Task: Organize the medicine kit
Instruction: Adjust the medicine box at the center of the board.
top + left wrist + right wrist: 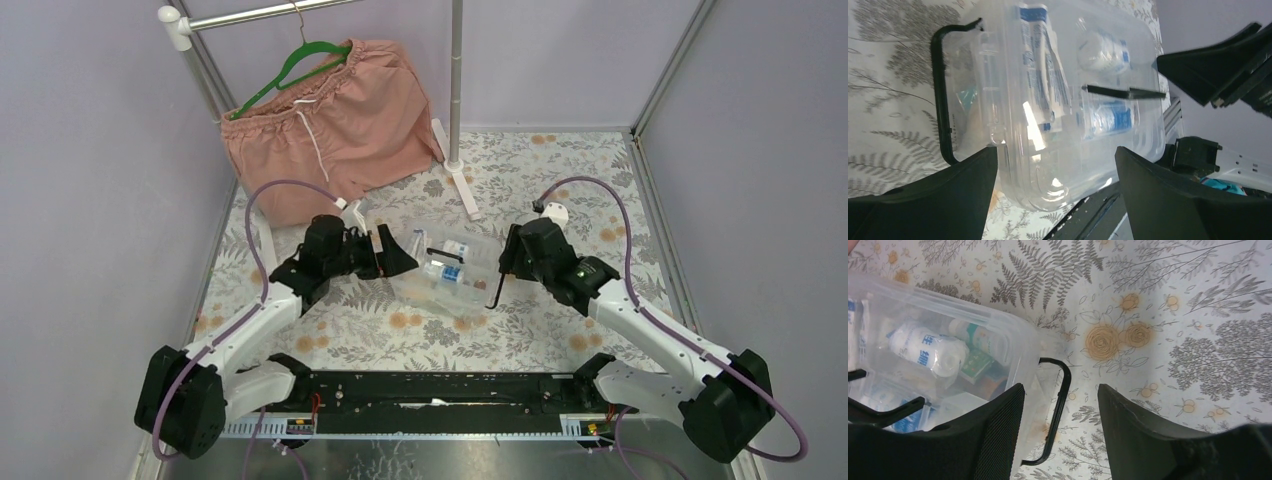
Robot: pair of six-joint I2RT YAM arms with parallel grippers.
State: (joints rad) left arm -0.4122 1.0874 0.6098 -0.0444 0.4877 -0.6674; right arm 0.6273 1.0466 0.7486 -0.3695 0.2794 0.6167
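medicine kit (452, 292) mid-table (350, 322), long axis roughly 9–3 in the top view. Black U handle (1061, 407) at the 3 o'clock end. left gripper (398, 252) at its 9 o'clock end, jaws wide apart. right gripper (508, 264) at 3 o'clock, jaws apart, handle showing in the gap.

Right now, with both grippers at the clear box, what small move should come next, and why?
Probably close the right gripper on the black handle: the handle sits between its open fingers. The left gripper, also open, is at the box's other end, so steadying the box first seems sensible.
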